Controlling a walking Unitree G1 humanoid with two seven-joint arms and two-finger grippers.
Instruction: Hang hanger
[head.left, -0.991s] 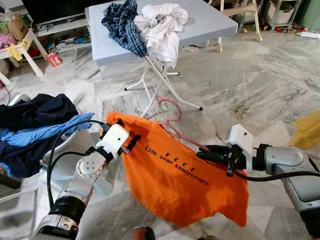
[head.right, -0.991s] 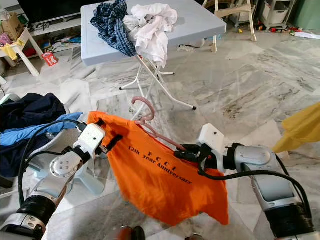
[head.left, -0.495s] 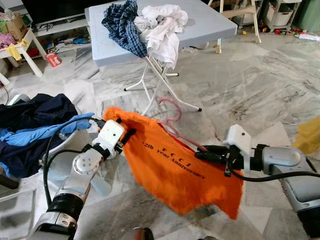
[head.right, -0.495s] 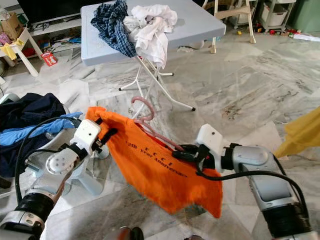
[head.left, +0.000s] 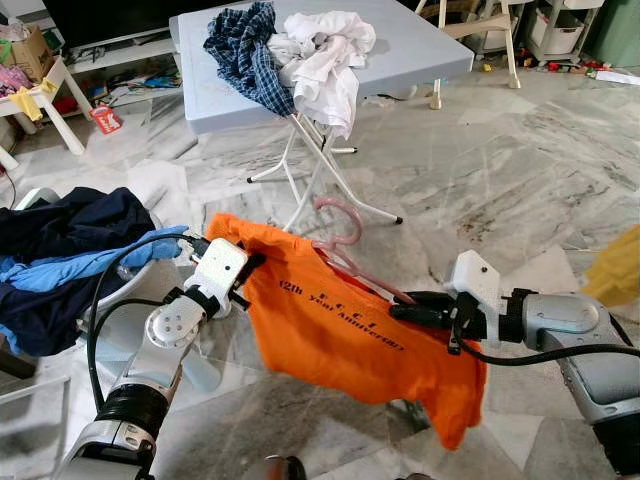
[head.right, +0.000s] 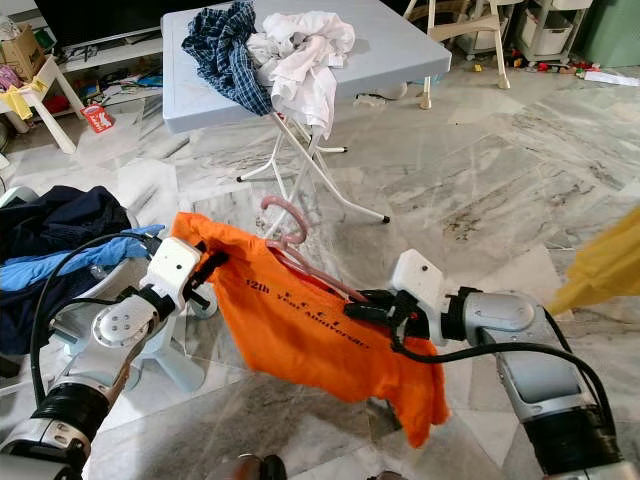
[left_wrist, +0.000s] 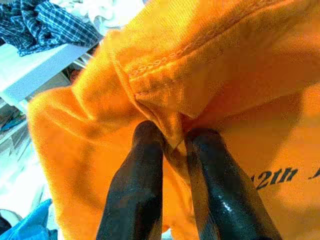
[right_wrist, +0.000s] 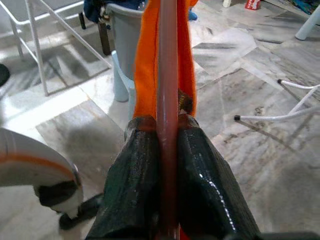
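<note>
Shirt hangs between the two tools

The left tool (head.left: 250, 268) pinches the orange shirt (head.left: 350, 335); the right tool (head.left: 400, 308) clamps the pink hanger (head.left: 345, 240) inside it. The shirt's bottom has bunched, still far from any rail.

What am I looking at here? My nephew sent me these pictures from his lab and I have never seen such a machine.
It is a walking humanoid robot doing laundry in a home. The two wide pictures come from a stereo camera on its head, looking down at its two silver arms. The two close pictures come from cameras on its wrists, looking along the black fingers.

The left gripper pinches a fold of an orange T-shirt. The right gripper is shut on a pink hanger, whose arm runs inside the shirt and whose hook sticks out at the collar. The shirt hangs in the air between the two arms.

Behind stands a folding table with a plaid shirt and white clothes heaped on it. At the robot's left lies a pile of dark and blue clothes.
</note>
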